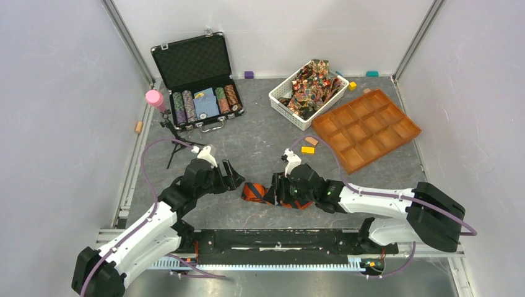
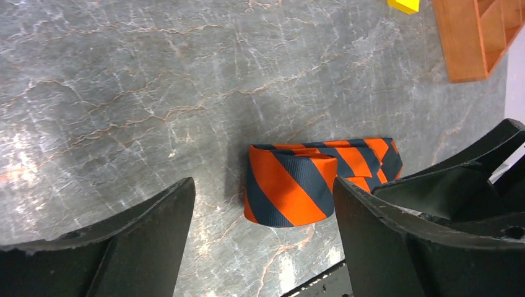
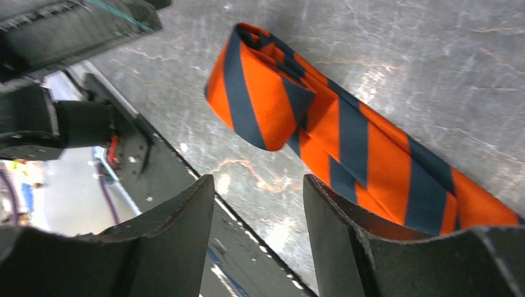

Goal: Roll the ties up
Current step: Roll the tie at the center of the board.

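**Set for the roll, nothing gripped**

The long orange-and-dark striped fabric tie (image 2: 291, 189) lay folded on the grey stone-patterned table (image 2: 124, 93) by its near edge, between the 2 arms, likely so either could start rolling. The left gripper (image 2: 261, 185) stood wide, framing it untouched. The right gripper (image 3: 258, 180) had parted jaws with nothing between them. Both wrist views showed the tie's layered fold up close. Only the top view showed the patterned ties (image 1: 312, 83) in the far white plastic basket (image 1: 280, 98).

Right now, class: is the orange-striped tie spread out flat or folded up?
Folded: the orange-striped tie lies doubled over itself in several layers on the table, not stretched out.
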Available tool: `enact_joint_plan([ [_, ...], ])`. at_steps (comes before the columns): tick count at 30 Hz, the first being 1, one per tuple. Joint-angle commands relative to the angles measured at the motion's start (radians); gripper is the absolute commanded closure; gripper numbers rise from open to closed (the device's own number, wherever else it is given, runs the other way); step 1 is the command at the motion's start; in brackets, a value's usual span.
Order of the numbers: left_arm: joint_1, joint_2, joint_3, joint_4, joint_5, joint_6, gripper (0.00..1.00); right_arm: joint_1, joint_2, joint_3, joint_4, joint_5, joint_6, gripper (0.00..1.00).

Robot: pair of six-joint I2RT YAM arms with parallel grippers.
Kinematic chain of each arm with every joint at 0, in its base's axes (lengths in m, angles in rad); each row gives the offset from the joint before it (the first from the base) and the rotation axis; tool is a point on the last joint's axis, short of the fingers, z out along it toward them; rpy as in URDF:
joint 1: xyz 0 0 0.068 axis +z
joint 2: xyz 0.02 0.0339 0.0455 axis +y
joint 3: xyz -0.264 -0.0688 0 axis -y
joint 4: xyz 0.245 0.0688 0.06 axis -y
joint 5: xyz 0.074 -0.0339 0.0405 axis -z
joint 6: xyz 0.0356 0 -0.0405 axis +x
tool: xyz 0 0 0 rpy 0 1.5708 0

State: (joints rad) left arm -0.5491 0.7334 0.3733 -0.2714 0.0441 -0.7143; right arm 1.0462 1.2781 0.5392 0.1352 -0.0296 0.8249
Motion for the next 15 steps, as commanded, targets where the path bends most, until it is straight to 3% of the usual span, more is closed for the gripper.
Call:
enact_joint_plan([
  [1,0.005,-0.006,-0.027,0.107,0.076,-0.034,0.13,0.0,0.001,0.006,0.188,-0.027,0.139,0.4],
  [15,0.003,0.016,-0.098,0.178,0.137,-0.052,0.19,-0.033,0.072,-0.036,0.262,0.016,0.209,0.56],
])
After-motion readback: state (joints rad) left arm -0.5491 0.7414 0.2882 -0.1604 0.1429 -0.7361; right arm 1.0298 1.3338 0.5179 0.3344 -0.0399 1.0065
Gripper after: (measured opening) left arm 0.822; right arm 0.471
